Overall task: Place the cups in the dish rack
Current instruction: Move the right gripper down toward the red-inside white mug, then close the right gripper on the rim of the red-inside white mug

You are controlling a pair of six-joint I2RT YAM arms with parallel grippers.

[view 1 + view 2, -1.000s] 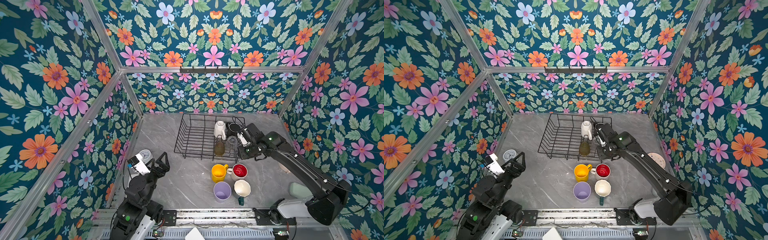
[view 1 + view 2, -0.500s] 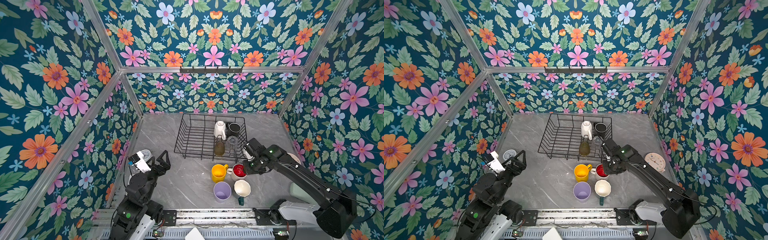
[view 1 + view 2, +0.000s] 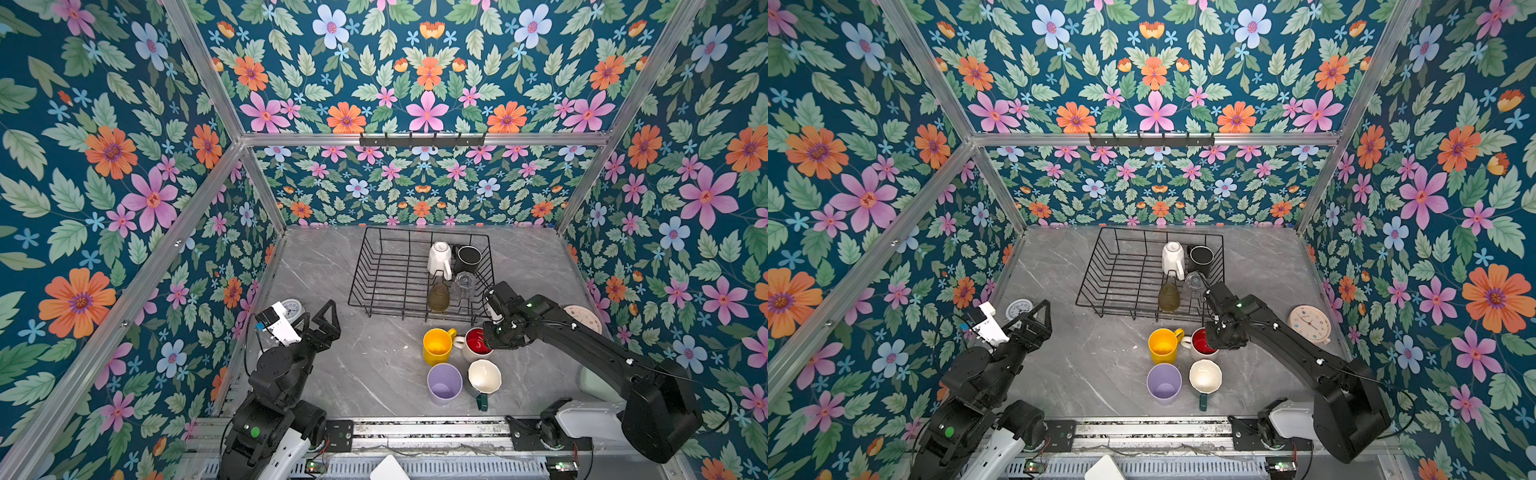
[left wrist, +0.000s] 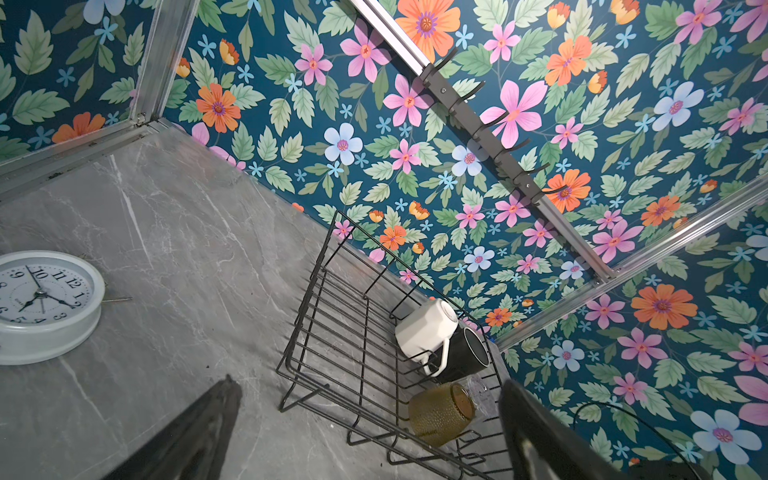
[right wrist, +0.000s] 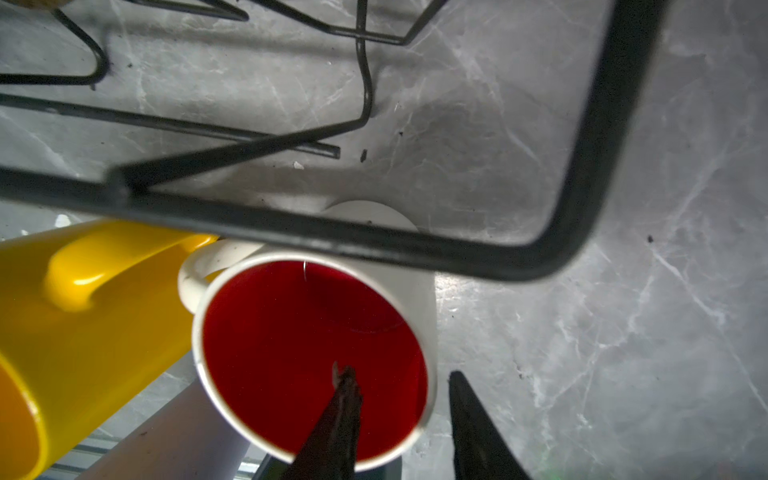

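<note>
Counter (image 3: 332, 374): grey marble, carries everything.

Rack (image 3: 376, 274): back centre of the counter, left part bare wire. Four cups sit in its right end.

My right arm (image 3: 582, 336): reaches from the front right to the cups standing on the counter just in front of the rack's right front corner.

My left arm (image 3: 286, 365): folded at the front left, well apart from all the cups.

Clocks: white clock (image 4: 41, 299) by the left wall, near my left arm. Pale pink clock (image 3: 584, 318) by the right wall, partly behind my right arm.

Cups in the rack: white mug (image 3: 439, 257) mouth-down and tilted. Black mug (image 3: 468, 257) just beside it, tilted, mouth showing in both top views. Amber glass (image 3: 439, 297) and clear glass (image 3: 464, 284) sit nearer the front rim. The amber one is tilted; the clear one's pose is hard to read.

Cups on the counter, all upright in a two-by-two group: yellow mug (image 3: 436, 347) and red mug (image 3: 478, 345) are nearer the rack, the red mug's handle turned to the yellow one. Lilac tumbler (image 3: 444, 384) and cream mug (image 3: 484, 378) are in front of them.

Right fingers (image 5: 469, 428): one tip inside the red mug, the other outside its wall, rim between them. A gap shows between the inner tip and the wall, so they are parted, not clamped.

Left fingers (image 4: 536, 440): spread wide, holding nothing, above bare counter and facing the rack.
</note>
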